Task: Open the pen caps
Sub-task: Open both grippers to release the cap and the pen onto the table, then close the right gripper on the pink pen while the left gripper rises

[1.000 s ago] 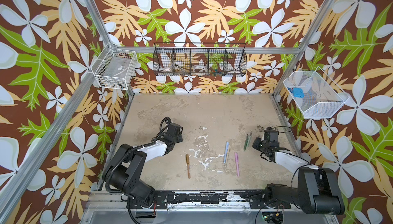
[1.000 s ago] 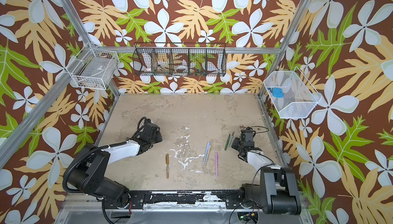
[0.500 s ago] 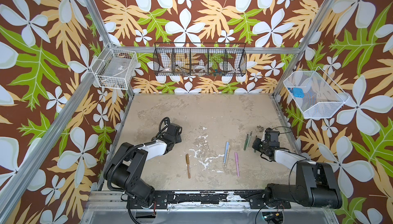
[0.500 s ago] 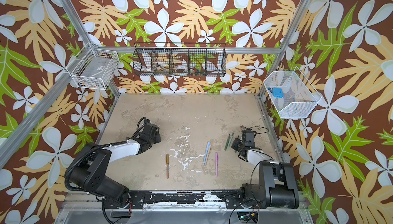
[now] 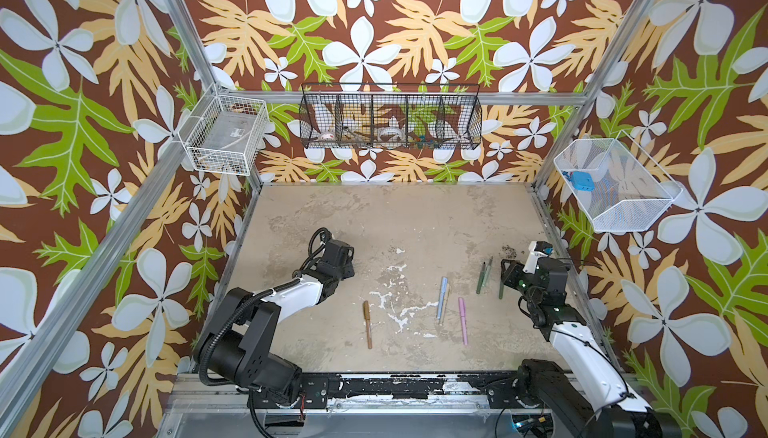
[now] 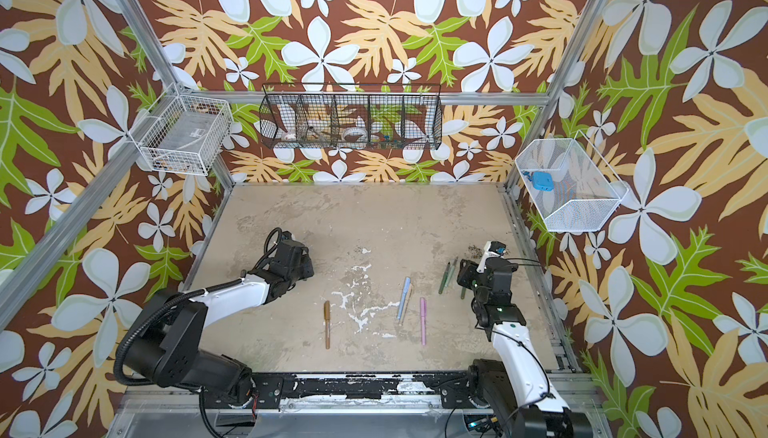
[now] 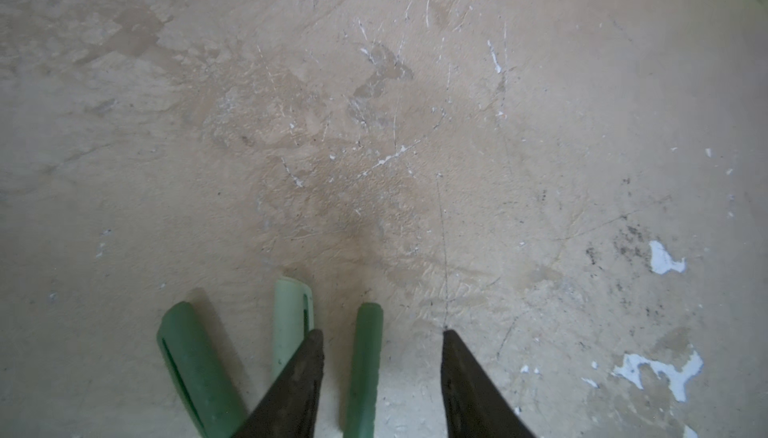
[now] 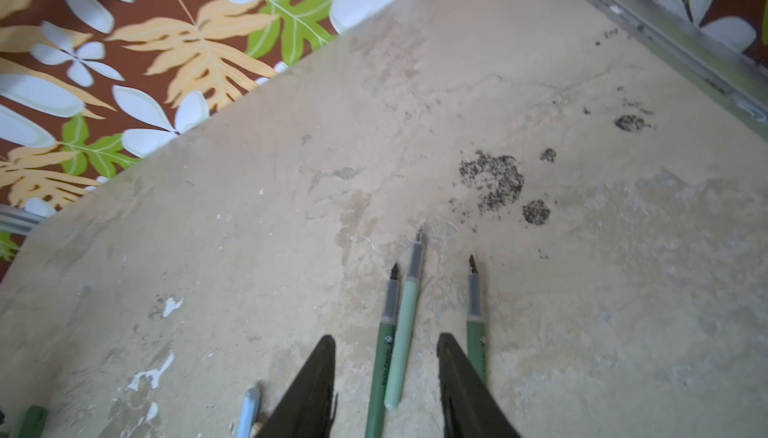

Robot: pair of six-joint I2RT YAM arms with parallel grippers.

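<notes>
In the left wrist view my left gripper (image 7: 380,332) stands open low over the table. A dark green pen cap (image 7: 365,365) lies loose between its fingers. A sage green cap (image 7: 291,323) and another dark green cap (image 7: 195,369) lie just outside one finger. My right gripper (image 8: 386,338) is open too. A dark green pen body (image 8: 384,357) and a sage green one (image 8: 405,332) lie between its fingers, a third (image 8: 473,323) beside one finger; all show bare dark tips. In both top views the grippers (image 5: 351,269) (image 5: 506,275) sit left and right.
Capped pens lie at mid-table: brown (image 5: 367,323), light blue (image 5: 441,296) with a beige one (image 5: 446,307) against it, and pink (image 5: 462,319). Wire baskets (image 5: 390,122) hang on the walls. A metal rail (image 8: 665,36) borders the table near my right gripper.
Both grippers have gone from shut to open. The dark green cap now lies free between the left fingers, and the pen bodies lie free at the right gripper.
</notes>
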